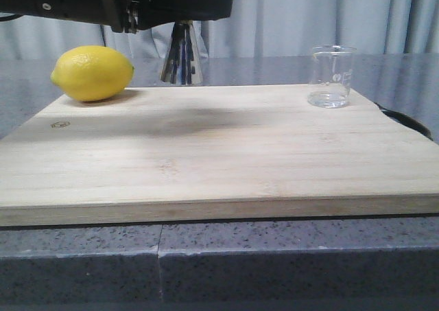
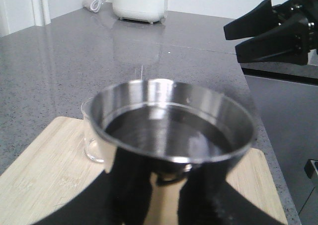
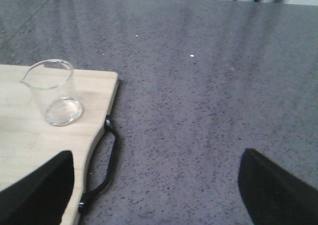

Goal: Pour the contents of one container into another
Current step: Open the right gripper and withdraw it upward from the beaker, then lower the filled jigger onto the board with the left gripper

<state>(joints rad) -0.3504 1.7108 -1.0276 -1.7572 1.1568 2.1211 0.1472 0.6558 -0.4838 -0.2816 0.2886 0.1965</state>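
The clear glass beaker (image 1: pixel 332 76) stands upright at the far right corner of the wooden board (image 1: pixel 206 153); it also shows as the beaker (image 3: pixel 54 93) and, half hidden, as the beaker (image 2: pixel 92 135). My left gripper (image 2: pixel 166 185) is shut on the waist of the steel jigger (image 2: pixel 171 125), whose wide cup fills the left wrist view. From the front, only the jigger's lower cone (image 1: pixel 182 58) shows, under the black left arm (image 1: pixel 137 5), at the board's far edge. My right gripper (image 3: pixel 157 195) is open and empty, beside the board's right end, apart from the beaker.
A yellow lemon (image 1: pixel 92 73) lies at the board's far left corner. A black loop handle (image 3: pixel 104 160) sticks out of the board's right end. Grey speckled counter (image 3: pixel 208 86) surrounds the board. A white appliance (image 2: pixel 139 1) stands at the counter's far end.
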